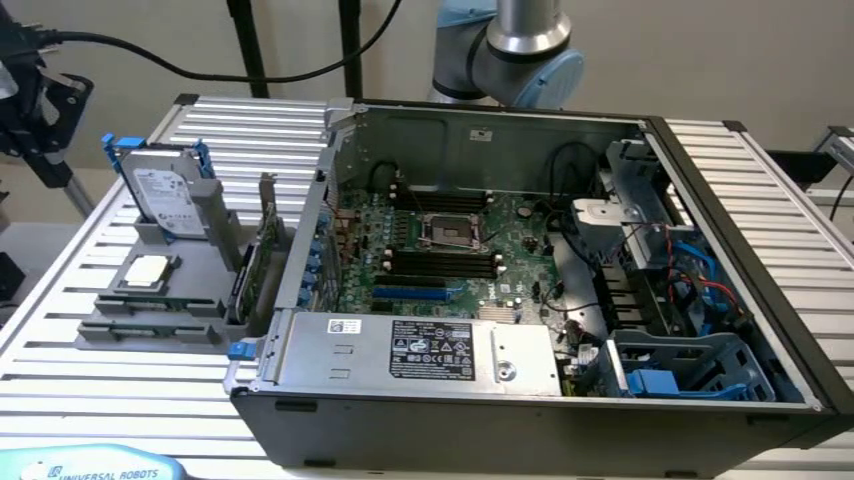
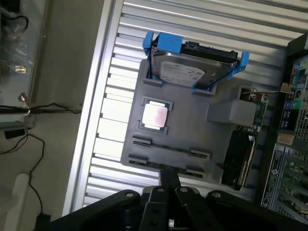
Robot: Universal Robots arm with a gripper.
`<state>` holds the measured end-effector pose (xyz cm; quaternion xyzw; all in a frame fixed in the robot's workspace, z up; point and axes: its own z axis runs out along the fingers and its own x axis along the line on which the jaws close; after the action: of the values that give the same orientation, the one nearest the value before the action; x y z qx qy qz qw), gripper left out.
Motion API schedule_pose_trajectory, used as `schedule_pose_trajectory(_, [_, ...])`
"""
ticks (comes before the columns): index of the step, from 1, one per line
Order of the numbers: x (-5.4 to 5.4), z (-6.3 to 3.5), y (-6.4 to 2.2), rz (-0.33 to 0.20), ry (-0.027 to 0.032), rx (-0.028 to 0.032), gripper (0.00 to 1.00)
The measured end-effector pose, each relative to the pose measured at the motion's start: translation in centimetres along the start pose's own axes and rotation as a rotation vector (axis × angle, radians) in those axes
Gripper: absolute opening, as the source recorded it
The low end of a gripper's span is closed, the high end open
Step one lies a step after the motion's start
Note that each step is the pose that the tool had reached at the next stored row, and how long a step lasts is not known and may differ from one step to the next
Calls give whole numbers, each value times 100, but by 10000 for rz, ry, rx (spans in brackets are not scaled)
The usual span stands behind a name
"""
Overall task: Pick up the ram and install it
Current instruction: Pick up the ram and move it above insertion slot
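Green and thin, the long narrow ram stick (image 1: 150, 326) stands on edge in the front slot of the grey plastic holder tray (image 1: 203, 285). We see the tray on the ribbed aluminium tabletop (image 1: 80, 390), beside the open black computer case (image 1: 534, 420). In the wrist view, the black end effector (image 2: 169, 174) is fully closed and holds nothing, its tips well away from the ram.
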<state>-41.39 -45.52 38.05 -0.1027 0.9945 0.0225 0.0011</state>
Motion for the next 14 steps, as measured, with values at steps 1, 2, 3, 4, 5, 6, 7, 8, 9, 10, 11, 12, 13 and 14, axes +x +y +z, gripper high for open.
schedule_pose_trajectory(1, [0, 8, 0, -130, 23, 3, 11])
schedule_pose_trajectory(2, [-1, 15, -1, -256, 49, 6, 11])
schedule_pose_trajectory(3, [-1, 22, -1, -382, 77, 8, 11])
schedule_pose_trajectory(4, [-2, 31, -2, -518, 105, 10, 11])
schedule_pose_trajectory(5, [-2, 38, -2, -645, 132, 11, 11])
schedule_pose_trajectory(6, [-3, 46, -3, -770, 160, 13, 11])
schedule_pose_trajectory(7, [-4, 53, -3, -897, 186, 15, 11])
schedule_pose_trajectory(8, [-4, 61, -4, -1029, 213, 17, 11])
schedule_pose_trajectory(9, [-5, 68, -4, -1159, 235, 18, 11])
schedule_pose_trajectory(10, [-6, 76, -5, -1298, 250, 18, 11])
schedule_pose_trajectory(11, [-7, 83, -5, -1443, 264, 18, 11])
schedule_pose_trajectory(12, [-8, 90, -5, -1603, 273, 18, 11])
schedule_pose_trajectory(13, [-8, 99, -6, -1764, 281, 18, 11])
schedule_pose_trajectory(14, [-9, 107, -7, -1937, 286, 18, 11])
